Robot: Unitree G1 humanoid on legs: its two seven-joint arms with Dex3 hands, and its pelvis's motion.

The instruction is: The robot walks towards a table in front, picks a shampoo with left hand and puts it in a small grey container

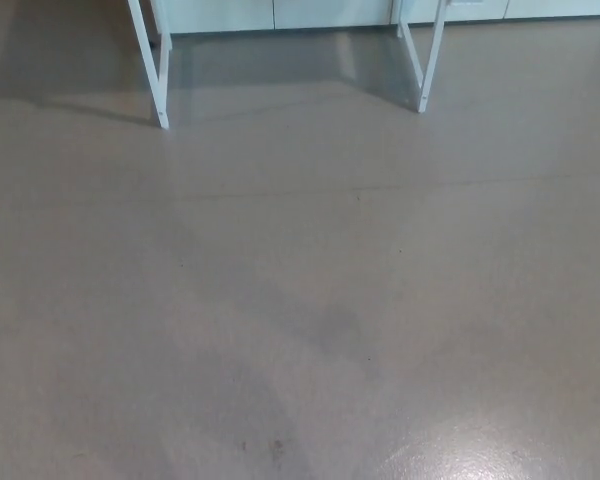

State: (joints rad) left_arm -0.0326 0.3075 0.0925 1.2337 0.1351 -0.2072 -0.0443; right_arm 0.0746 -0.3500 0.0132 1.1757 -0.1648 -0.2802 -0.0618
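Note:
Neither the shampoo nor the small grey container shows in the head view. No part of my arms or hands is in the picture. Only the lower ends of the table's white legs appear at the top: a left leg (pixel 156 70) and a right leg (pixel 428 60). The tabletop is cut off above the frame.
Grey floor (pixel 300 300) fills almost the whole view, with a faint seam running across it. Behind the table legs a pale wall base or cabinet front (pixel 280 12) runs along the top edge. A light reflection lies on the floor at the bottom right.

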